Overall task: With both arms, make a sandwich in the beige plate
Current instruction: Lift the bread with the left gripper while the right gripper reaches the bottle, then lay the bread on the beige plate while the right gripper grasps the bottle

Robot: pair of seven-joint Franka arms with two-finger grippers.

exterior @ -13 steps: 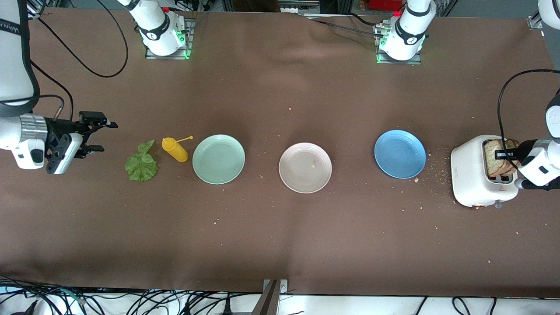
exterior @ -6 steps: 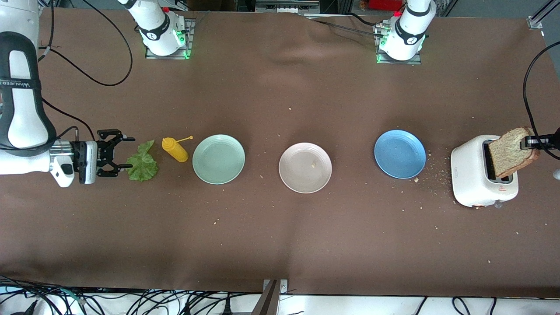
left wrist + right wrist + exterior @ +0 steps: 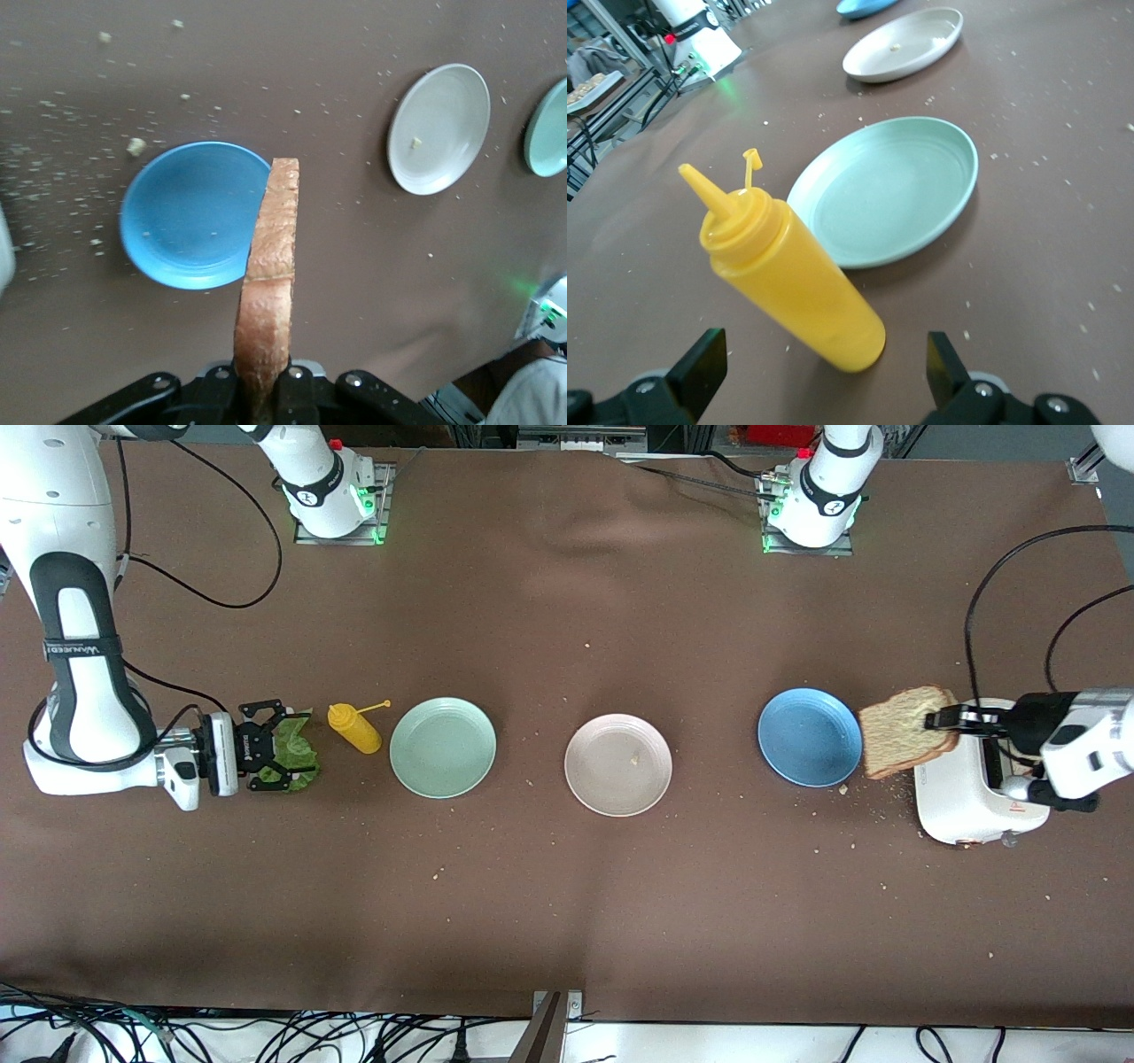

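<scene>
Left gripper [image 3: 941,717] clamped on 1 brown wholegrain toast slice [image 3: 902,731], airborne between white toaster [image 3: 961,802] and round blue plate [image 3: 810,736]. Right gripper [image 3: 270,746] spread wide over ruffled green lettuce leaf [image 3: 297,755]. Best: carry toast past blue plate, lay flat on round pinkish-beige ridged plate [image 3: 617,764].

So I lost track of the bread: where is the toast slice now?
The toast slice is gripped in the left hand, up in the air between the blue plate and the toaster.

Matt brown cloth table [image 3: 567,921], glossy yellow plastic bottle [image 3: 793,283], coarse bread [image 3: 270,283].
</scene>
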